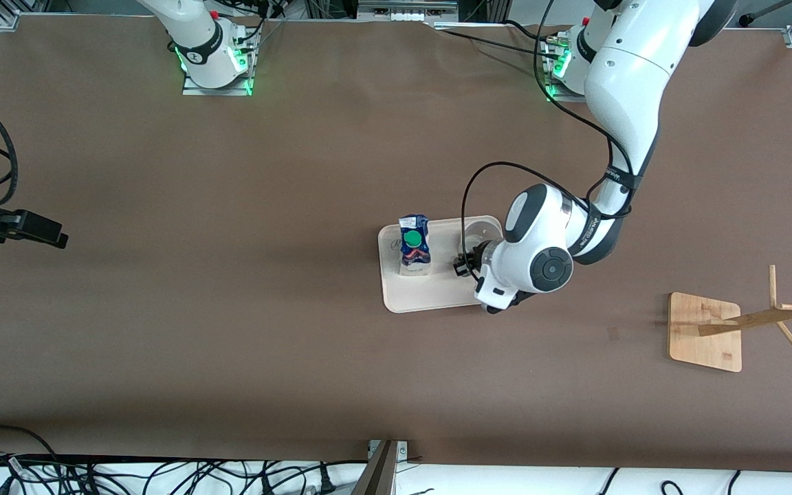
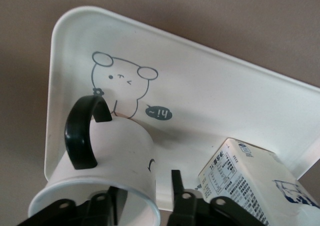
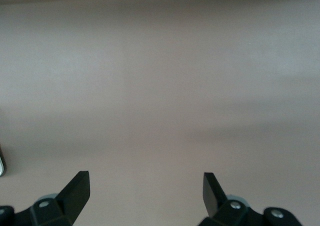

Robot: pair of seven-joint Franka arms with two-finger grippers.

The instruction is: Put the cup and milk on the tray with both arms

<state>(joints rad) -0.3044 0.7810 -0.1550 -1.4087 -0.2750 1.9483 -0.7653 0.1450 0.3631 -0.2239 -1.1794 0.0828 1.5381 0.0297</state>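
The cream tray lies mid-table, its bear drawing showing in the left wrist view. On it stands the milk, upright with its green cap up, at the end of the tray toward the right arm; its printed side shows beside the cup. The white cup with a black handle stands on the tray beside the milk. My left gripper is open astride the cup's wall, one finger inside the rim and one outside, both clear of it. In the front view the left hand hides part of the cup. My right gripper hangs open over bare table at the right arm's end.
A wooden stand with slanted pegs sits toward the left arm's end of the table, nearer the front camera than the tray. Brown table surface surrounds the tray on all sides.
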